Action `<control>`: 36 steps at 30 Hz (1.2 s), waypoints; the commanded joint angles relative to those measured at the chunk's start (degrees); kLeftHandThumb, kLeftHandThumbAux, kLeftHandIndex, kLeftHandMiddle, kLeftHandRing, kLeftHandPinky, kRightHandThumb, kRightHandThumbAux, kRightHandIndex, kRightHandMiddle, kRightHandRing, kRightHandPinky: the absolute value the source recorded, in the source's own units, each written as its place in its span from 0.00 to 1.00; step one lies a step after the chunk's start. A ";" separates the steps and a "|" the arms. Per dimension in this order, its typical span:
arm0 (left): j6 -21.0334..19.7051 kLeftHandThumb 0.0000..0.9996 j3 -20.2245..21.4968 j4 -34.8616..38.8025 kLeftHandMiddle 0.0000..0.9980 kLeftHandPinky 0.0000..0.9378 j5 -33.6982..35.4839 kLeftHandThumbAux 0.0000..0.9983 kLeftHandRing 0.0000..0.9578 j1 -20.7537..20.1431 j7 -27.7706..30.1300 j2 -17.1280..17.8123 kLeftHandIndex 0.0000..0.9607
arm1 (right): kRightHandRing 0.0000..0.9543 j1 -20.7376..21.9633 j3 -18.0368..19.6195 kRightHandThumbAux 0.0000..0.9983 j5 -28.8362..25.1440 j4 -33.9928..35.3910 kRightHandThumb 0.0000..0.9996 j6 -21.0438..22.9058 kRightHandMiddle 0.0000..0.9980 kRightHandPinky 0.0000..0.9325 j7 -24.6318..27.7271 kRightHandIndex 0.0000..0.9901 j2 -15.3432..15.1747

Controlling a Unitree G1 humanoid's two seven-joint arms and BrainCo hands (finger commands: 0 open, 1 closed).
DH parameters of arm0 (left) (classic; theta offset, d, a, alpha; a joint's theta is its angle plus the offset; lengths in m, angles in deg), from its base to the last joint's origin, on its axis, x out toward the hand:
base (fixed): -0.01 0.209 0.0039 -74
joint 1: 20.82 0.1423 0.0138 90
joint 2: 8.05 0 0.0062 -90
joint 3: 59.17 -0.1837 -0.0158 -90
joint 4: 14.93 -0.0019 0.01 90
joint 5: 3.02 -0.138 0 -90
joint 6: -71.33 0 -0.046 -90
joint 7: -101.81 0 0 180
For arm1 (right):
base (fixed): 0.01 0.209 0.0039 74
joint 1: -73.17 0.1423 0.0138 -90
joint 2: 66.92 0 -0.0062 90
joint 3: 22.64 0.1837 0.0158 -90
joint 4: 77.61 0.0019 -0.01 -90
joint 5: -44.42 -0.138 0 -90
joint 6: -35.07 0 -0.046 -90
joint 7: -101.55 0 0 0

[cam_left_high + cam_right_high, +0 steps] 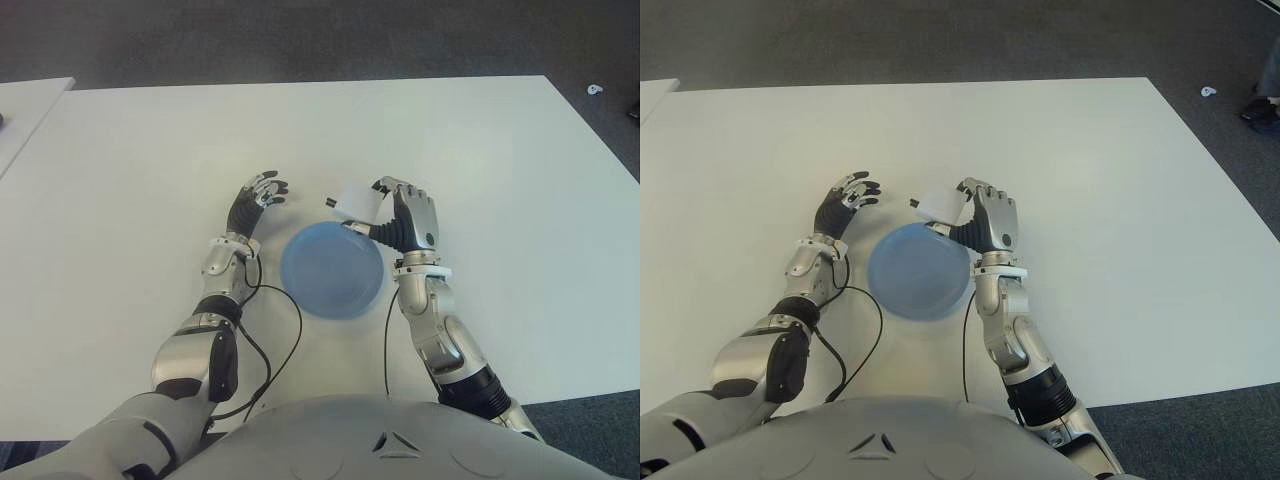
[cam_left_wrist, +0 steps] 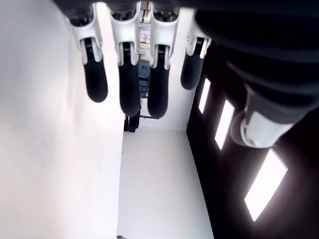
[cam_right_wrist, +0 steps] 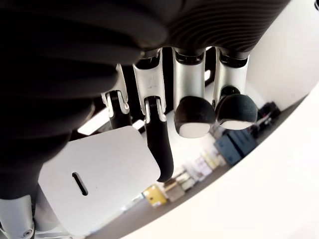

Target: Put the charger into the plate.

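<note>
In the eye views, the right hand is gripping the white charger just over the far rim of the blue plate on the table. The left hand is hovering left of the plate.

Left wrist view: fingers are hanging loosely extended, holding nothing.

Right wrist view: fingers are curling around the charger.

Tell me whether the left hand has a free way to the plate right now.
Probably yes. The left hand shows open and empty just beside the plate, with bare table between; the right hand holds the charger at the far rim.
</note>
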 commanded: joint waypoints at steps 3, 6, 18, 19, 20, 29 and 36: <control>-0.51 0.10 -0.38 -0.48 0.36 0.36 -0.25 0.55 0.37 1.19 -0.58 -0.74 0.26 | 0.91 -1.70 -2.48 0.68 -0.11 -3.40 0.86 -2.37 0.55 0.93 -0.16 0.41 1.13; -0.52 0.10 -0.47 -0.37 0.36 0.36 -0.35 0.55 0.37 1.25 -0.67 -0.83 0.27 | 0.91 -2.08 -3.70 0.68 -0.36 -4.03 0.86 -3.05 0.55 0.93 0.10 0.41 1.90; -0.88 0.09 -0.40 -0.16 0.36 0.36 -0.44 0.56 0.37 1.34 -0.77 -0.88 0.27 | 0.90 -3.16 -5.63 0.68 0.44 -2.97 0.86 -3.14 0.55 0.91 2.98 0.41 1.77; -0.95 0.09 -0.38 -0.16 0.36 0.36 -0.43 0.56 0.37 1.34 -0.81 -0.89 0.27 | 0.90 -3.20 -5.67 0.68 0.54 -2.93 0.86 -3.13 0.55 0.91 3.07 0.41 1.79; -1.07 0.09 -0.34 -0.18 0.36 0.36 -0.43 0.56 0.37 1.32 -0.91 -0.89 0.27 | 0.90 -3.21 -5.85 0.68 0.94 -3.03 0.86 -3.16 0.55 0.91 2.90 0.41 1.77; -1.62 0.09 -0.26 -0.22 0.36 0.36 -0.44 0.57 0.37 1.24 -1.13 -0.86 0.27 | 0.91 -3.26 -6.05 0.67 1.73 -3.23 0.86 -3.06 0.55 0.93 3.29 0.41 1.92; -1.60 0.09 -0.23 -0.06 0.36 0.36 -0.37 0.57 0.37 1.26 -1.26 -0.88 0.27 | 0.84 -3.05 -5.79 0.67 1.73 -5.17 0.85 -4.84 0.50 0.87 2.32 0.44 0.70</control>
